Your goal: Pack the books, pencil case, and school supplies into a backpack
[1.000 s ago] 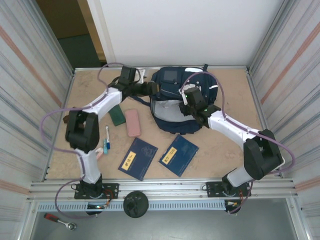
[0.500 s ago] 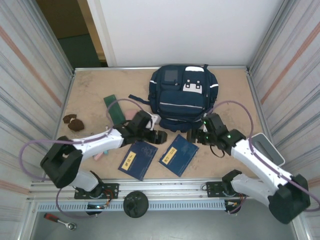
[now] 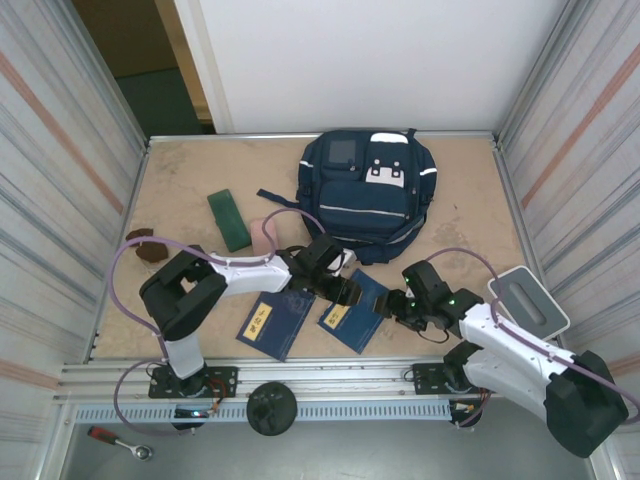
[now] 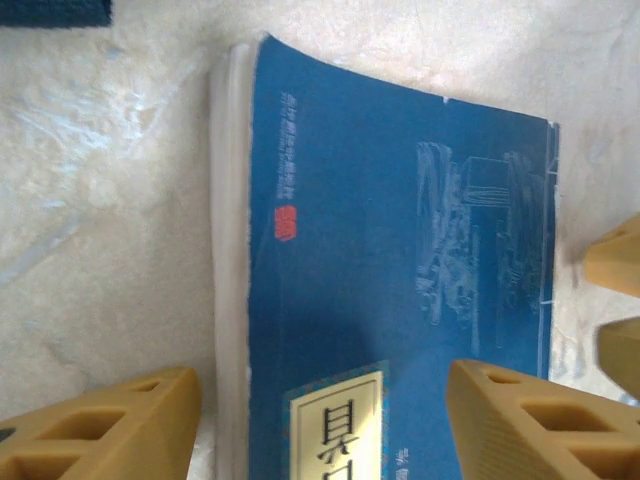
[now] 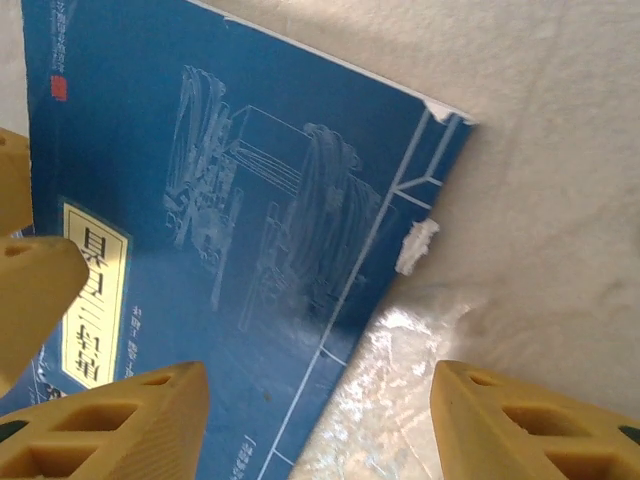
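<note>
- Navy-blue fabric with white stripes is marking out the backpack (image 3: 365, 195), which is lying at the far middle of the worktop (image 3: 470, 170) with its front pockets facing up.
- Two navy books are lying flat and side by side nearer the arms, on the near side of the backpack; each is showing a yellow label strip.
- The left-hand book (image 3: 275, 318) is lying alone, with nothing touching it.
- The right-hand book (image 3: 355, 320) is sitting between both arms, its cover up and its pale page edge showing in the left wrist view (image 4: 400, 250).
- The left end effector (image 3: 338, 287) is hovering over that book's far left corner; it is released, with one finger (image 4: 100, 430) hanging outside the page edge and the other above the cover.
- The right end effector (image 3: 392, 303) is reaching in at the book's right edge; it too is released and is grasping nothing, with one finger over the cover and the other finger (image 5: 540, 420) over bare worktop beyond the book's corner (image 5: 250, 200).
- The pale pink pencil case (image 3: 263, 236) is peeking out behind the left arm's cable, just right of a green block (image 3: 228, 220).
- Brown lumps (image 3: 145, 247) are sitting near the left wall.
</note>
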{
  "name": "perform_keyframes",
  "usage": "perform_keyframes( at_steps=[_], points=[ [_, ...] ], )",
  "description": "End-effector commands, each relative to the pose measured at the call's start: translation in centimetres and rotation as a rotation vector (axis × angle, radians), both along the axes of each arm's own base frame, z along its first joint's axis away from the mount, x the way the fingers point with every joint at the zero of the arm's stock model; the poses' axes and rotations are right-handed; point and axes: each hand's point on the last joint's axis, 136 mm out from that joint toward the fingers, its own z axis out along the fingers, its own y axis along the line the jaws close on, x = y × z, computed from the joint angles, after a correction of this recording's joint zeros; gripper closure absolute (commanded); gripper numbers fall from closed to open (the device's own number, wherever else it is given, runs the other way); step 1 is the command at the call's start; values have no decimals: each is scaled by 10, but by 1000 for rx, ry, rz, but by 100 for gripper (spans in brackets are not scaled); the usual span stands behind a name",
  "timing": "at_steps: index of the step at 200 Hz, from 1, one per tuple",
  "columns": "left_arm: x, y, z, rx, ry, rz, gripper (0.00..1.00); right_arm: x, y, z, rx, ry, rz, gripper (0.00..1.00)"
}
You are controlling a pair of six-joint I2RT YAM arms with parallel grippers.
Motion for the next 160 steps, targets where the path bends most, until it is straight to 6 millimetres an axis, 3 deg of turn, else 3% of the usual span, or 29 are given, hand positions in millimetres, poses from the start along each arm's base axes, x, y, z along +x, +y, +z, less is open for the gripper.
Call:
perform_keyframes(
  at_steps=[1, 43, 82, 102, 129, 160],
  points=[
    [-17, -8, -4, -17, 44, -38, 39, 9, 12, 3, 63, -29, -21, 44],
    [-19, -6, -5, -53, 46, -4, 62, 20, 10, -2, 48, -76, -43, 52],
    [-12, -12, 1, -85, 21, 14, 87, 27, 9, 0, 39, -98, -11, 52],
    [-5, -9, 17, -128, -10, 50, 100, 27, 2, 5, 35, -96, 68, 44],
    [2, -5, 54, -291, -33, 95, 100, 27, -4, 21, 135, -103, 113, 28],
    [14, 6, 87, -469, -23, 162, 100, 29, 8, 41, 287, -181, 127, 13]
  ],
)
